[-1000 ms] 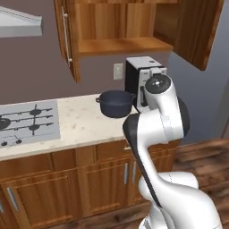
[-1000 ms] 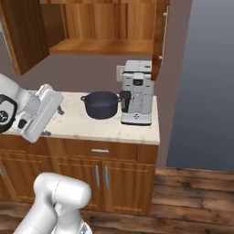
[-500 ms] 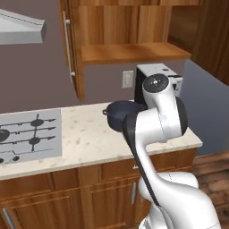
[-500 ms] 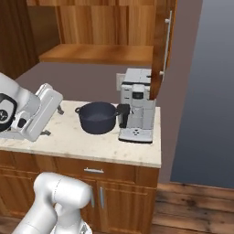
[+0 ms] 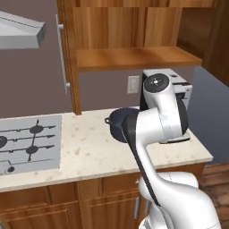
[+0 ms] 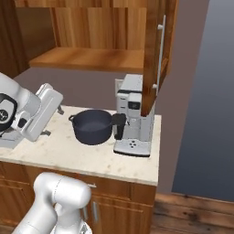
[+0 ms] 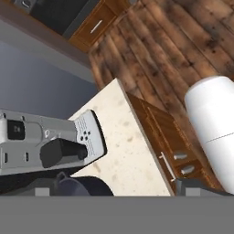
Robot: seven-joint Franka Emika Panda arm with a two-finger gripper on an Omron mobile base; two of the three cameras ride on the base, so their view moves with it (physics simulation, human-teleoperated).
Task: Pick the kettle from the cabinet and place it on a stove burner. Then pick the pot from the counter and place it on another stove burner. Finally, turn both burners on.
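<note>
- Both base views have shifted since a second ago, so the base has driven: the pot and coffee machine sit larger and nearer, and the cooktop has slid lower in the left base view.
- Pot: wide, round, dark blue-grey, lidless, with small loop handles; it stands upright on the counter, just beside the coffee machine. In the left base view the arm hides most of it.
- Counter: beige stone with brown speckles, over brown cupboards with short silver handles.
- Cooktop: flat silver-grey, with black round burners under thin grate lines, well apart from the pot.
- Cabinet: warm brown wood, its door open, a plank shelf, a long slim silver handle; the kettle cannot be made out on it.
- Gripper: its dark tips stand far apart at the bottom of the hand view, jaws spread, nothing between them.
- Room: grey wall, a hood's edge at upper left, dark plank floor.
</note>
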